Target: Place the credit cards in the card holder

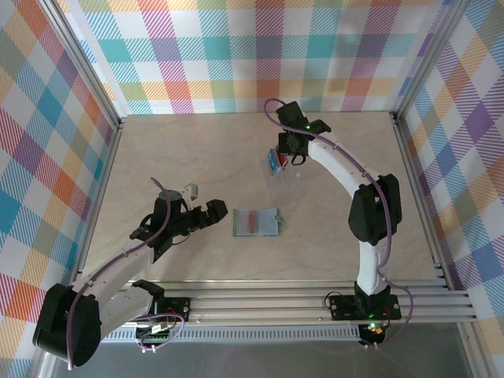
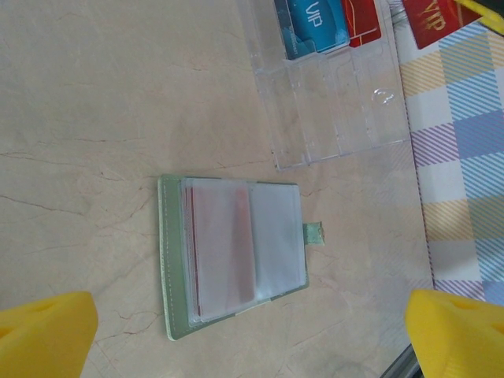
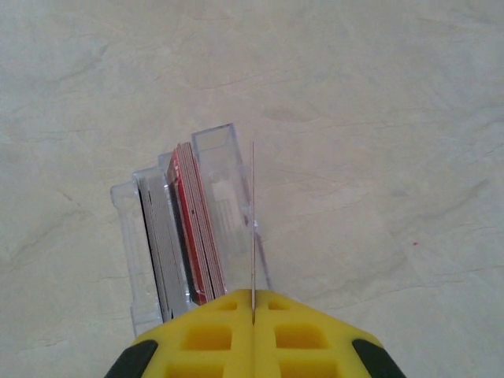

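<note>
Credit cards [image 3: 197, 228]: most stood on edge in a clear tray [image 3: 224, 157], with a red stack and a paler stack at its 9 o'clock. One more red card [image 2: 224, 244] sat behind a translucent pocket of the card holder.
Card holder [image 1: 256, 222]: lay open and flat near the middle of the counter [image 1: 197, 157], at 6 o'clock of the clear tray and close to it. Its small tab [image 2: 316, 233] pointed to 3 o'clock in the left wrist view.
Left arm [image 1: 118, 272]: reached in from the 7 o'clock corner with a bent elbow and ended at 9 o'clock of the card holder.
Left fingers [image 2: 47, 335]: spread wide apart with nothing between them, not touching the card holder.
Right arm [image 1: 346, 169]: arched from its base at 5 o'clock up toward 12 o'clock, its wrist turned down over the clear tray.
Right fingers [image 3: 228, 339]: pressed together, clamped on a single held card [image 3: 253, 220] just at 3 o'clock of the red stack.
Left wrist view: gave the card faces in the tray, blue [image 2: 315, 20] and red [image 2: 366, 24], lettered "VIP". It also showed the held card's red face at 3 o'clock of the tray.
Right wrist view: gave that held card edge-on, as a thin line.
Top view: placed both arms, the tray and the card holder on one counter.
</note>
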